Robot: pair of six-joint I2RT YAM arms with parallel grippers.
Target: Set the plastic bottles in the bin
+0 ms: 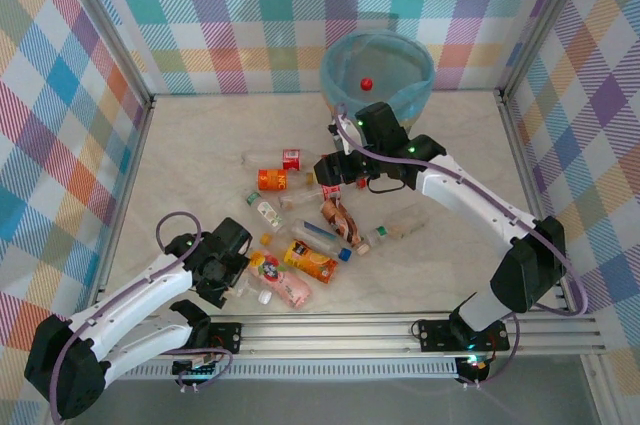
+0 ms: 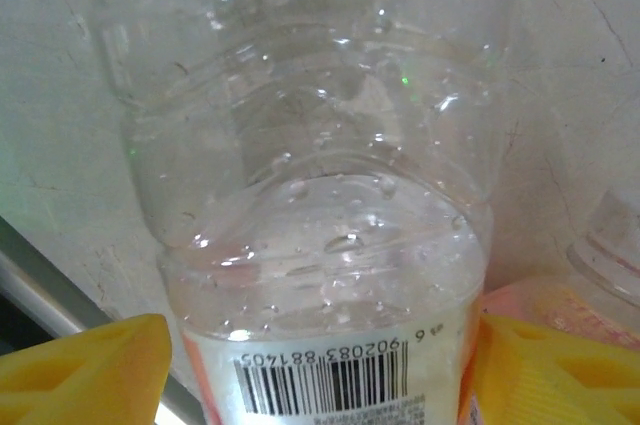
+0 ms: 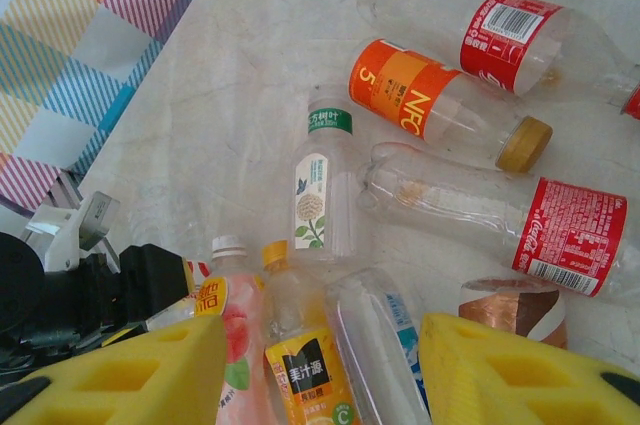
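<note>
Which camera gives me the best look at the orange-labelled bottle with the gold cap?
Right wrist: the orange-labelled bottle lies on its side in plain sight, with its label lettering and gold cap clear. The top external view shows the same bottle as a small orange patch, with no lettering legible.

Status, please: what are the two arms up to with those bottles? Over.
Left end effector straddling a clear bottle, grip unconfirmed. Right end effector open over the bottle pile. Bin beyond, path looks clear.
</note>
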